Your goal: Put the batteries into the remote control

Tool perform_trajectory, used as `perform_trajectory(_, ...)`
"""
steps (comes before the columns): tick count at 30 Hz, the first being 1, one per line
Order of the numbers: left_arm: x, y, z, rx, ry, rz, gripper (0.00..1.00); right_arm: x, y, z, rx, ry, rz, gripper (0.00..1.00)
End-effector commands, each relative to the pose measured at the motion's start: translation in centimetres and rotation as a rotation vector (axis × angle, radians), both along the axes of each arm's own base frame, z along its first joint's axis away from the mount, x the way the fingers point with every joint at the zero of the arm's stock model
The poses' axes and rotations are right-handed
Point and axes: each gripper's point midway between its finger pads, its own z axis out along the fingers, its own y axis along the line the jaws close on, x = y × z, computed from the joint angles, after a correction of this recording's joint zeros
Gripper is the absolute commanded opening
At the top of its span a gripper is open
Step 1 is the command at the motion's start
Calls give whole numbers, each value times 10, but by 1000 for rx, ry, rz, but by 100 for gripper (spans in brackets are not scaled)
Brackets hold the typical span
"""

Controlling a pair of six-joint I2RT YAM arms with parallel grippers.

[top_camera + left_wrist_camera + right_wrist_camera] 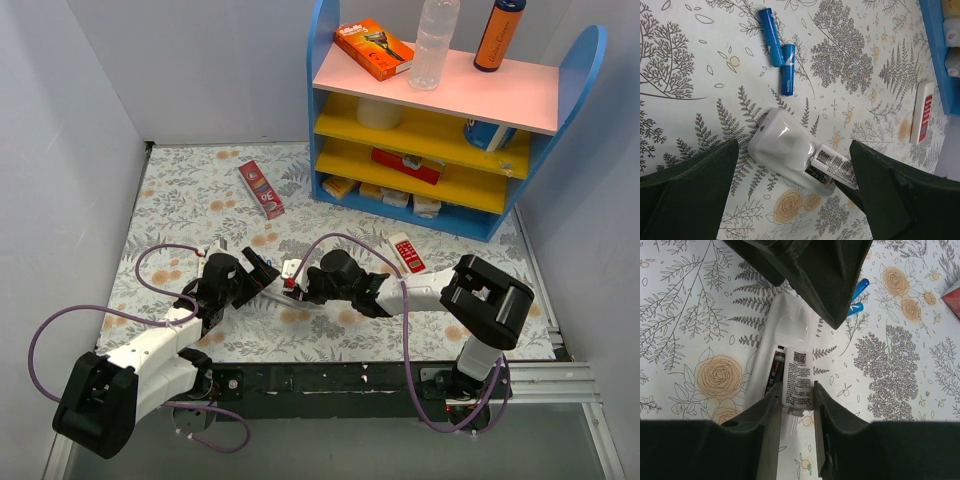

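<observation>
The white remote control (782, 150) lies face down on the floral cloth, its battery bay open with one dark battery (773, 372) inside. My right gripper (796, 402) is shut on a white printed battery, held at the bay's edge. My left gripper (794, 155) is open, one finger on each side of the remote, not touching it. Two blue batteries (775, 37) lie loose on the cloth beyond the remote. In the top view both grippers (264, 272) (303, 285) meet at the remote (291, 268).
A red-faced remote (408, 254) lies right of the grippers; it also shows in the left wrist view (923, 111). A red box (262, 189) lies at the back left. A blue, yellow and pink shelf (326, 110) with bottles and boxes stands at the back right.
</observation>
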Motion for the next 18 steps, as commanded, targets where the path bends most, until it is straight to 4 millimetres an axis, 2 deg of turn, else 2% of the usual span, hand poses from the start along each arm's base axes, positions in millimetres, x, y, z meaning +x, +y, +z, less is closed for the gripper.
perform_trajectory(1, 0, 2, -2, 1, -5, 3, 95, 4, 11, 17, 47, -17, -3, 1)
perform_trajectory(10, -1, 2, -2, 1, -5, 3, 96, -5, 13, 17, 41, -1, 33, 1)
perform_trajectory(11, -4, -3, -2, -16, 2, -22, 96, -6, 14, 16, 40, 1, 34, 1)
perform_trajectory(18, -4, -3, -2, -17, 2, -25, 96, -1, 12, 13, 28, -3, -3, 1)
